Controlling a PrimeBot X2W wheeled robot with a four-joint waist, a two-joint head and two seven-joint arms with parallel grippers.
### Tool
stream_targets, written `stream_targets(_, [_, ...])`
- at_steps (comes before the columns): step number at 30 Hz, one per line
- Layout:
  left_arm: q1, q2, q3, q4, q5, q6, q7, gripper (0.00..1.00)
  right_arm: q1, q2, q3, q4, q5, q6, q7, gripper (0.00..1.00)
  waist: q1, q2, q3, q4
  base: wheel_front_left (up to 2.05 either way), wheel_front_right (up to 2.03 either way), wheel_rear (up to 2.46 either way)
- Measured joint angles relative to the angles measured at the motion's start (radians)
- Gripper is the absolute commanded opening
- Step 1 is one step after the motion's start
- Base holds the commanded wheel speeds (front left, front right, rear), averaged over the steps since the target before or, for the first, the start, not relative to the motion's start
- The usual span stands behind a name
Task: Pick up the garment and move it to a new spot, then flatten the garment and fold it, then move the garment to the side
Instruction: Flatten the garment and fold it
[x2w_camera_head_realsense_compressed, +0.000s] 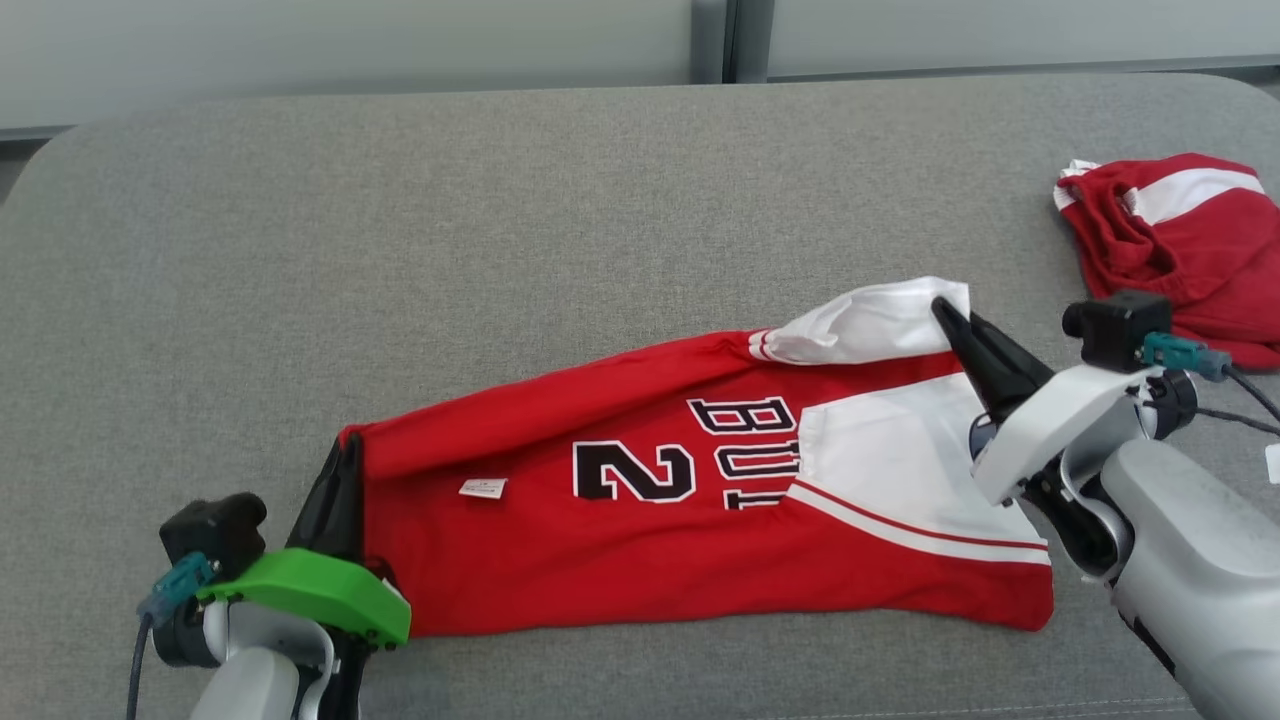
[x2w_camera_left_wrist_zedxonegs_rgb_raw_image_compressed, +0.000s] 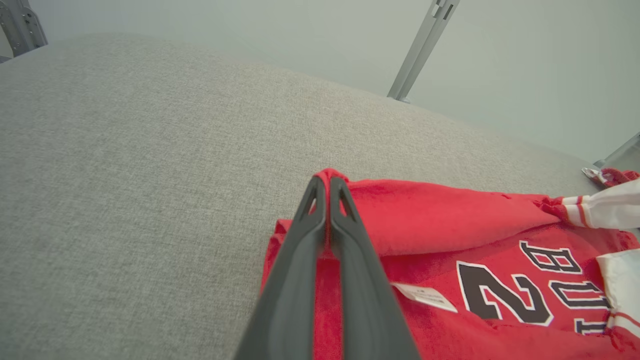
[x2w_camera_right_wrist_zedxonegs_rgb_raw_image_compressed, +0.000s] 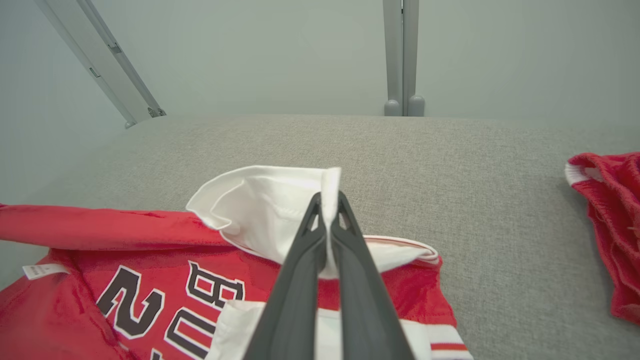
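Fingers (x2w_camera_head_realsense_compressed: 985, 362), two pairs, both on one garment (x2w_camera_head_realsense_compressed: 600, 570).

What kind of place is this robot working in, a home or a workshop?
Likely a test room, not a home: a broad grey padded surface, bare pale panels on metal posts behind it, and a red jersey and another red garment laid out.

We read numeral 2 (x2w_camera_head_realsense_compressed: 633, 472), black with white edge, on red garment (x2w_camera_head_realsense_compressed: 560, 560), between left claw (x2w_camera_head_realsense_compressed: 350, 445) and right claw (x2w_camera_head_realsense_compressed: 942, 305). Next to it, toward right claw, we read letters BU (x2w_camera_head_realsense_compressed: 748, 416). Further letters cut off under red fold (x2w_camera_head_realsense_compressed: 890, 450). Small white tag (x2w_camera_head_realsense_compressed: 483, 488) between numeral 2 and left claw. Its print too small for us to read.
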Motion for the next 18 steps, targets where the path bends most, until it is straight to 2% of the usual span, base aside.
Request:
stream_targets(8, [0.112,0.000,0.012,-0.012,-0.015,0.019,0.000,0.00,0.127,-0.017,0.014,-0.072,-0.004,0.000,0.000,0.00,0.0000,0.0000,-0.042,-0.025,0.00,0.00,0.00])
stream_targets(18, [0.161,0.008,0.022,0.004,-0.021,0.035,0.001,0.00,0.202,-0.047,0.017,-0.183,-0.071,0.000,0.000,0.00,0.0000,0.0000,-0.058,-0.055,0.00,0.00,0.00])
